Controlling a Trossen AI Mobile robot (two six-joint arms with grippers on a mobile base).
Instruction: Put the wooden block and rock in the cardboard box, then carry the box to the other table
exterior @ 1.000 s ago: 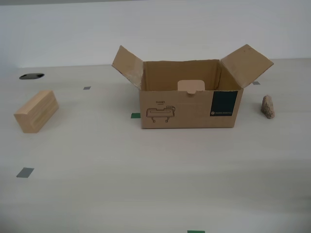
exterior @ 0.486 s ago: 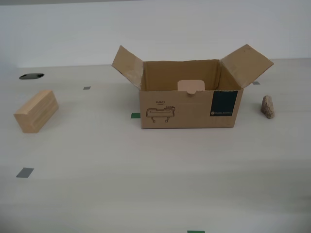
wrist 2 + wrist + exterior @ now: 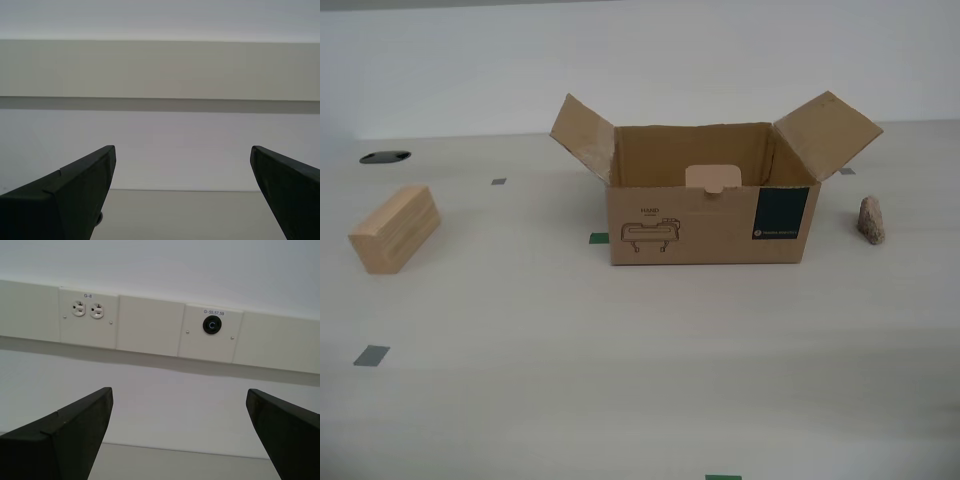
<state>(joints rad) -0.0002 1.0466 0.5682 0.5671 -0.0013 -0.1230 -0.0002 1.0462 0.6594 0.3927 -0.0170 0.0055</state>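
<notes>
Wall panel (image 3: 90, 317): "G-8". Socket plate (image 3: 213, 333): "G-55,57,59", "C".

Both tools (image 3: 179, 395) (image 3: 182, 152) agape, empty.

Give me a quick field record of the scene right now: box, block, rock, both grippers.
cardboard box: upright on the table, flaps open, no block or rock seen inside
wooden block: on the table, apart from the box, toward the exterior view's left
rock: on the table, near the box, toward the exterior view's right
my first gripper: open, empty, facing a wall
my second gripper: open, empty, facing a wall
</notes>
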